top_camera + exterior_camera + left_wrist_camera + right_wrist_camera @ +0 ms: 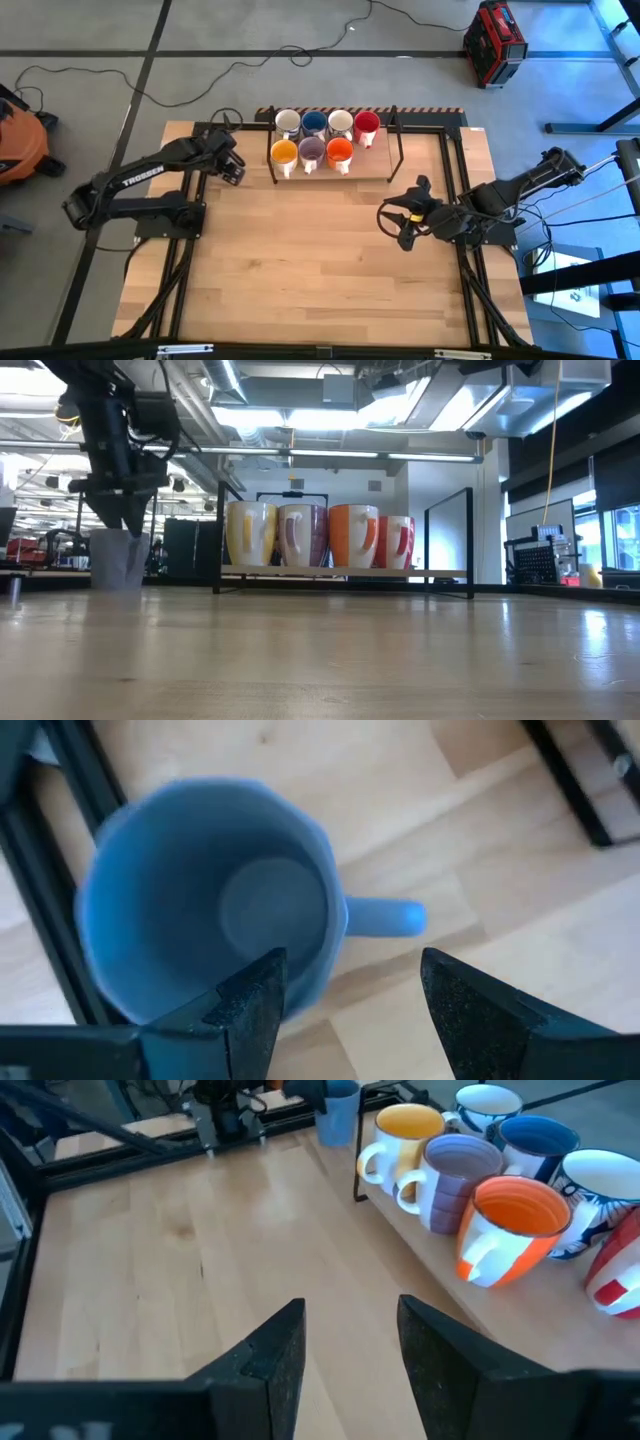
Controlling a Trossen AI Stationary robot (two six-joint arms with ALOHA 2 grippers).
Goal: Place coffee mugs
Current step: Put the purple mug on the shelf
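A pale grey-blue mug (200, 900) stands upright on the table left of the rack, also seen in the low view (115, 560) and the right wrist view (338, 1118). My left gripper (350, 960) hangs open just above it (125, 520). One finger is over the rim and the other is beyond the handle (385, 915). Seven mugs stand on the rack: white (288, 122), blue (314, 122), cream (340, 122) and red (366, 126) behind, with yellow-orange (284, 152), purple (312, 150) and orange (340, 152) in front. My right gripper (405, 225) waits open over the table's right side.
The rack is a wooden board (372, 170) with black wire end frames (398, 140) at the table's far edge. Black frame rails (460, 180) run along the table's sides. Bare wood (310, 260) spreads between the arms toward the near edge.
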